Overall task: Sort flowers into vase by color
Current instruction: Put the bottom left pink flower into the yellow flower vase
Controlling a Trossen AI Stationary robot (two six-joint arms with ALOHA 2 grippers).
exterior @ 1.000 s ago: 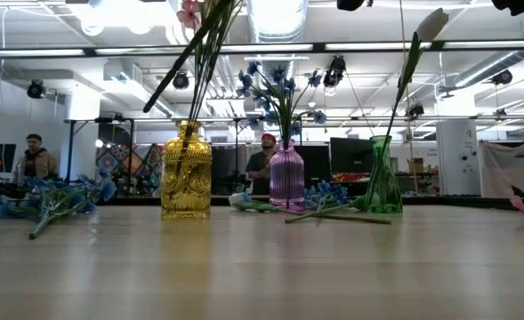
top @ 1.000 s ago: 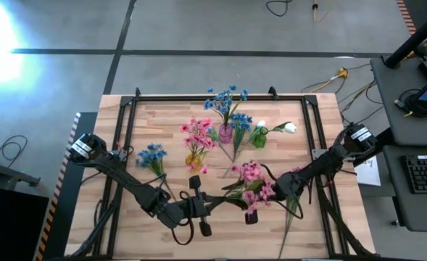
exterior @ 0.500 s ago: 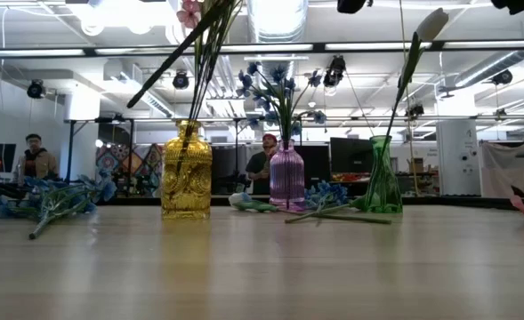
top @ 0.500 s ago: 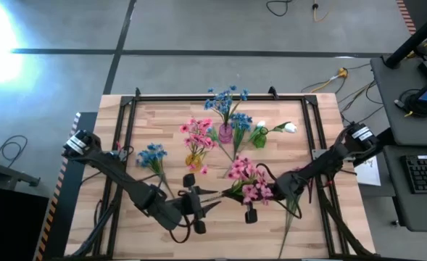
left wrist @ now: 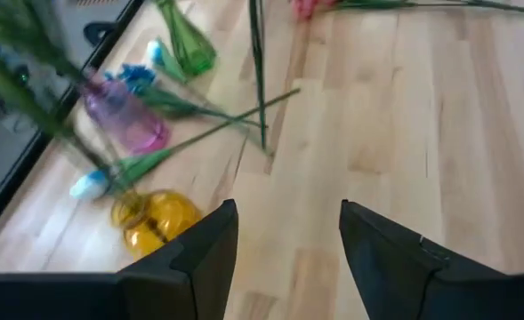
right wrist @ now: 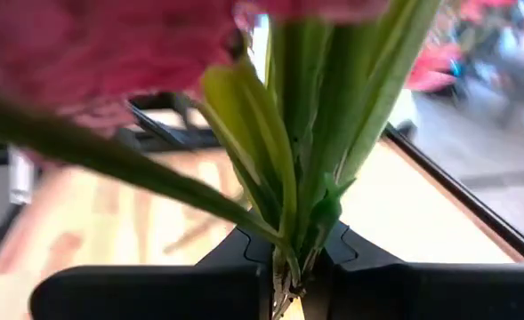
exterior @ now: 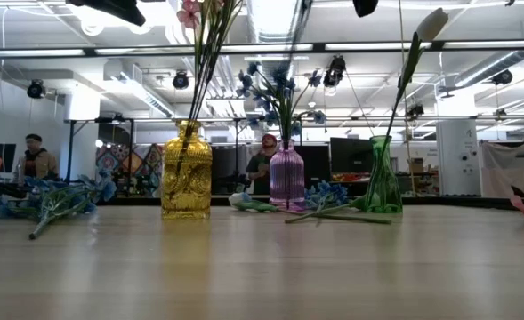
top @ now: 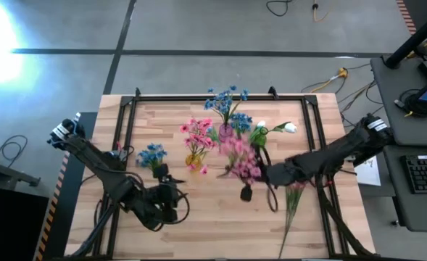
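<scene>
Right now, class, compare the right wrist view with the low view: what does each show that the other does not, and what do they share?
Only the right wrist view shows the right gripper, its jaws shut on the green stems of the pink spray. Only the low view shows the yellow vase, purple vase and green vase upright in a row, a blue spray lying on the table, and people behind. Both show the wooden table.

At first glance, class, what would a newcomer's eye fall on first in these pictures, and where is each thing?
Three coloured vases stand in a row at the table's far middle: the yellow vase holding pink flowers, the purple vase holding blue ones, and the green vase. At mid-table, the right gripper is shut on a pink spray lifted near the vases. The left gripper is open and empty.
</scene>
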